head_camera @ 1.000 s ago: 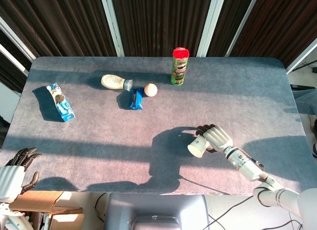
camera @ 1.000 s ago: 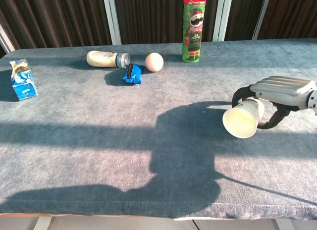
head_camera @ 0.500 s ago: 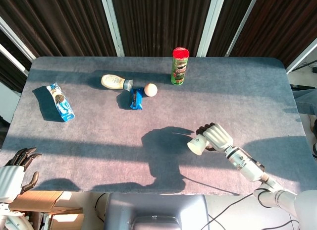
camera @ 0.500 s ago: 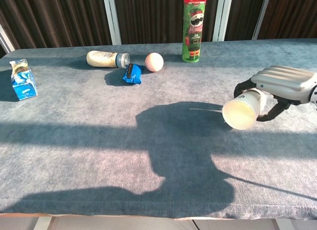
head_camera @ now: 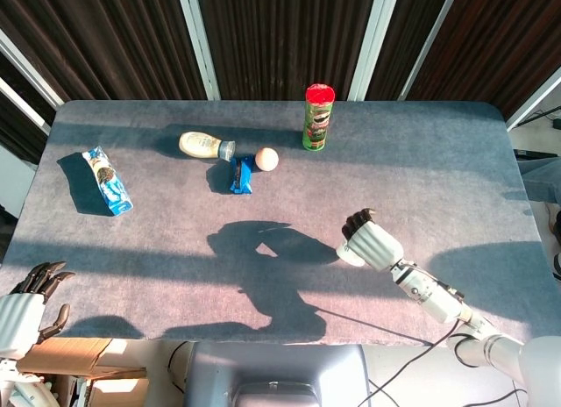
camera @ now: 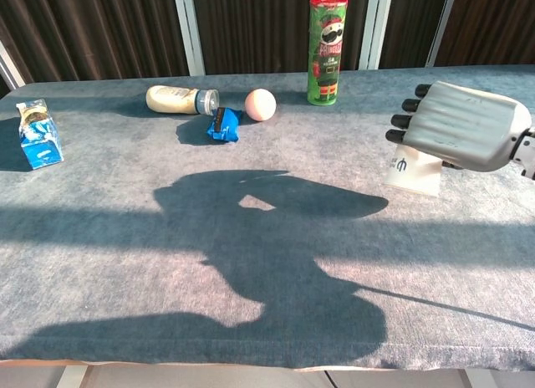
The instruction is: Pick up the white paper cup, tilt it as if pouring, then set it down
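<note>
The white paper cup (camera: 412, 172) is turned over, its wide mouth facing down onto the blue-grey table (camera: 125, 237) at the right. My right hand (camera: 460, 127) lies over the top of it and grips it, fingers curled around its far side. Whether the rim touches the cloth is unclear. In the head view the cup (head_camera: 348, 252) peeks out from under the left side of the right hand (head_camera: 372, 240). My left hand (head_camera: 26, 306) hangs off the table's near left corner, fingers apart and holding nothing.
At the back stand a green chip can (camera: 327, 49), a lying cream bottle (camera: 180, 99), a pink ball (camera: 260, 104) and a small blue packet (camera: 222, 125). A blue-and-white snack bag (camera: 38, 134) lies at the far left. A large shadow covers the table's middle.
My right hand has rolled over, turning the cup from mouth-sideways to mouth-down and rising a little. The shadow has slid left. The left hand has stayed put.
</note>
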Robot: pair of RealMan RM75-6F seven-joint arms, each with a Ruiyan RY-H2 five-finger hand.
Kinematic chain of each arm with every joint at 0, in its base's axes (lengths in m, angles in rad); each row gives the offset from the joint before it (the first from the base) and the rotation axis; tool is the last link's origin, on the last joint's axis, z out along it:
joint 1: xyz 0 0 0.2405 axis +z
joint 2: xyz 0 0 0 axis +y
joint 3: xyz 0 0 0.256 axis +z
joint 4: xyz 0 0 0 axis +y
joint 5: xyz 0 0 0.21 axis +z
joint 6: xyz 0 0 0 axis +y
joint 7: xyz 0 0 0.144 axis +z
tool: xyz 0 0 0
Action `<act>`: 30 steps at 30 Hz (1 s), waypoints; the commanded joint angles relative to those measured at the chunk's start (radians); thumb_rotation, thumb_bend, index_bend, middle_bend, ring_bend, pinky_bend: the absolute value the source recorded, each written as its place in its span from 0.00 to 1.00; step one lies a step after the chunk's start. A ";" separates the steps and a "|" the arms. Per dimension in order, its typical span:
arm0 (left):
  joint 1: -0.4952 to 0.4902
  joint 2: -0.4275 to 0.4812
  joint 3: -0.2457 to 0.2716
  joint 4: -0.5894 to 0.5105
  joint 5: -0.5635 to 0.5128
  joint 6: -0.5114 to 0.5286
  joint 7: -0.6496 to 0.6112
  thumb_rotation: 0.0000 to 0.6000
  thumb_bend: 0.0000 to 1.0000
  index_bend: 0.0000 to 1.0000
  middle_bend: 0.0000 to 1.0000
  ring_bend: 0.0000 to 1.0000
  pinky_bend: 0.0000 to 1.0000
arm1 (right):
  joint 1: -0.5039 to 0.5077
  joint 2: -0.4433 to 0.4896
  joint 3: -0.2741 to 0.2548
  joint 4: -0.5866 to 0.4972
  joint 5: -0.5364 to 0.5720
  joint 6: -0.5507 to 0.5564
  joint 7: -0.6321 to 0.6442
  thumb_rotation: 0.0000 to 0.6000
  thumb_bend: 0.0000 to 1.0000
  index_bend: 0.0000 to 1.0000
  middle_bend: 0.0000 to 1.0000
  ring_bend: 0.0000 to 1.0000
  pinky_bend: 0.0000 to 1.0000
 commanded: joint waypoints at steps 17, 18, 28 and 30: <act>0.001 0.004 -0.001 0.001 -0.002 0.003 -0.014 1.00 0.46 0.26 0.14 0.11 0.33 | 0.036 -0.046 0.066 -0.169 0.033 -0.178 -0.679 1.00 0.72 0.71 0.53 0.40 0.49; 0.001 0.004 -0.001 0.001 -0.002 0.003 -0.014 1.00 0.46 0.26 0.14 0.11 0.33 | 0.034 -0.048 0.066 -0.167 0.037 -0.178 -0.678 1.00 0.69 0.70 0.53 0.39 0.48; 0.001 0.004 -0.001 0.002 0.002 0.005 -0.013 1.00 0.46 0.26 0.14 0.11 0.33 | 0.009 -0.049 0.065 -0.184 0.088 -0.185 -0.657 1.00 0.34 0.53 0.38 0.27 0.40; 0.001 0.003 -0.001 0.002 0.002 0.005 -0.013 1.00 0.46 0.26 0.14 0.12 0.33 | 0.004 -0.047 0.067 -0.192 0.100 -0.185 -0.655 1.00 0.30 0.47 0.33 0.25 0.38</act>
